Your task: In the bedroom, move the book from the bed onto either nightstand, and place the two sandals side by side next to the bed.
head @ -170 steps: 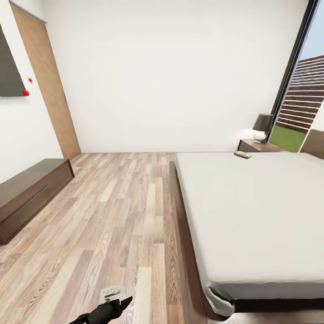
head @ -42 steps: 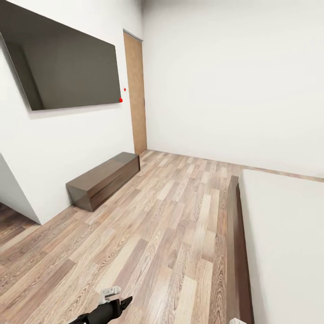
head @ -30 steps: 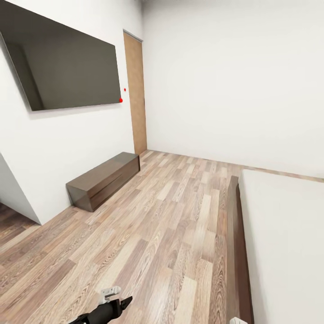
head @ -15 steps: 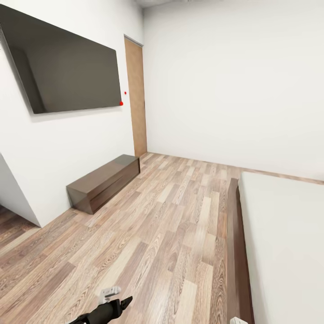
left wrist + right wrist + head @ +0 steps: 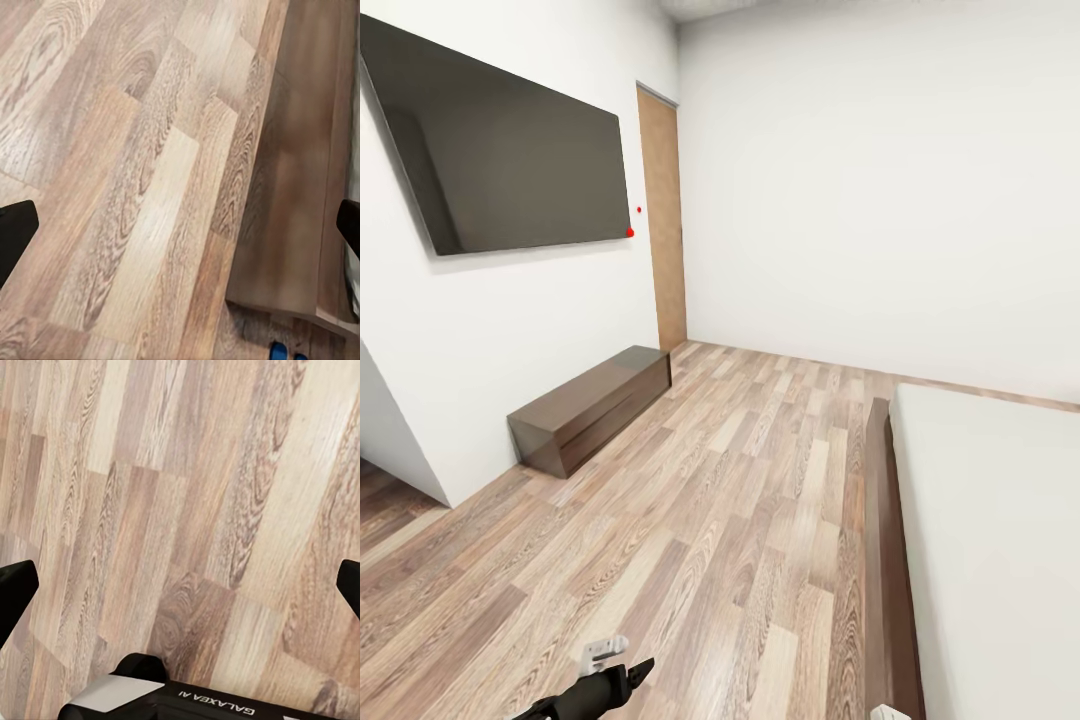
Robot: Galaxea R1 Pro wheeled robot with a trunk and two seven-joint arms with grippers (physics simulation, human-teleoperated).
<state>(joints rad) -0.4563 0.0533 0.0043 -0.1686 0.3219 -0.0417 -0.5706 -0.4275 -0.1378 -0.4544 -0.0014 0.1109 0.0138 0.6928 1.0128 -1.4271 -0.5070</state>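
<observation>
1. The bed (image 5: 1000, 540) takes up the right of the head view: a white mattress on a dark wooden frame, with only its left part showing. Its long side runs away from the robot, toward the far wall.
2. A speck of bright blue sits at the edge of the left wrist view, just past the corner of the bed frame; it is probably one of the sandals (image 5: 278, 350), though too little shows to say which way it points or where its long axis lies.
3. The left claw (image 5: 180, 229) hangs over bare wood floor (image 5: 710, 520) beside the frame, its two dark fingertips spread wide at opposite edges of its wrist view, holding nothing. The right claw (image 5: 180, 585) is likewise spread and empty over the floor, with part of the robot's own base (image 5: 150, 697) below it.
4. Risk: the head faces the wall screen (image 5: 510, 160), the low cabinet (image 5: 595, 405) and the door (image 5: 663, 220), away from the book's likely spot, so searching here may waste time.
5. Risk: rolling or turning near the bed corner could knock the blue sandal or bump the frame, since the base is close to both.
</observation>
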